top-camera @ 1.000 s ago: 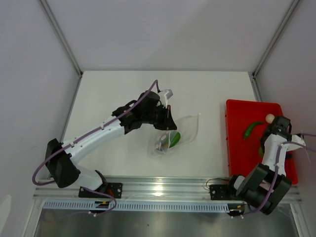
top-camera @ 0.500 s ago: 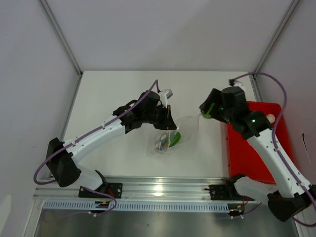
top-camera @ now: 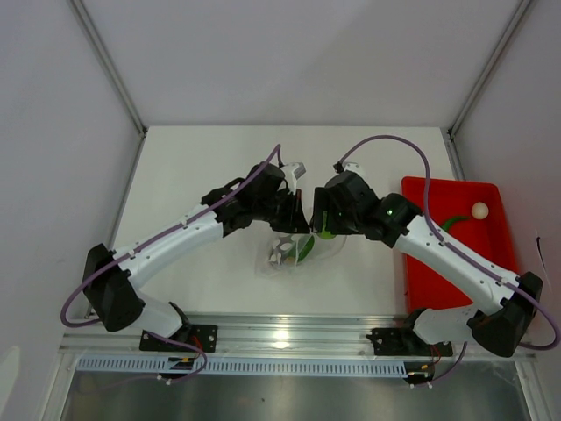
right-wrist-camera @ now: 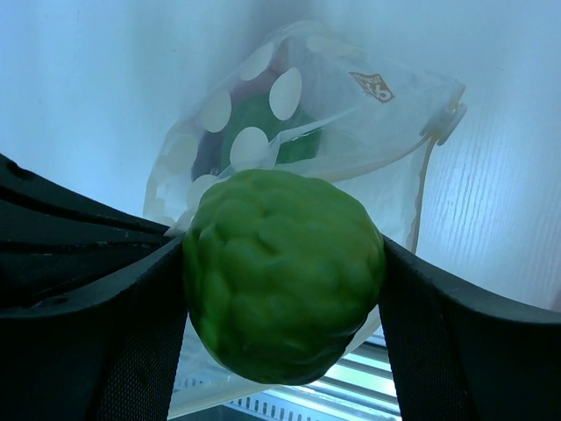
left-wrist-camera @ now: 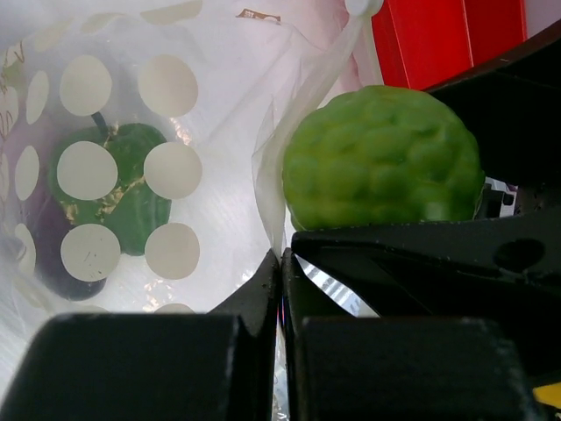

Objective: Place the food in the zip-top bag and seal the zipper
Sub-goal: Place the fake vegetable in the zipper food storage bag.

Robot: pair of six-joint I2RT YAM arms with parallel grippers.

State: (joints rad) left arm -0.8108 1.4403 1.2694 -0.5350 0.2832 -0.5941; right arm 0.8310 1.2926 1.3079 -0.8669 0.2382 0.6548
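The clear zip-top bag [top-camera: 302, 250] with white dots lies mid-table; a dark green piece [left-wrist-camera: 123, 189] and a purple piece [left-wrist-camera: 53, 254] lie inside it. My left gripper [top-camera: 294, 215] is shut on the bag's mouth edge [left-wrist-camera: 267, 189], holding it up. My right gripper [top-camera: 326, 226] is shut on the bright green bumpy round piece [right-wrist-camera: 285, 272], right at the bag's mouth, close beside the left gripper; the piece also shows in the left wrist view [left-wrist-camera: 381, 158]. The whitish ball [top-camera: 479, 210] and a darker green long piece [top-camera: 449, 224] lie in the red tray [top-camera: 438, 272]. The zipper is hard to make out.
The red tray stands at the right side of the table. The right arm [top-camera: 438, 254] stretches from the tray side across to the bag. An aluminium rail [top-camera: 289, 331] runs along the near edge.
My right arm swung from the red tray leftward with the bright green round piece and now holds it at the bag's mouth. My left gripper has held the bag edge almost still.
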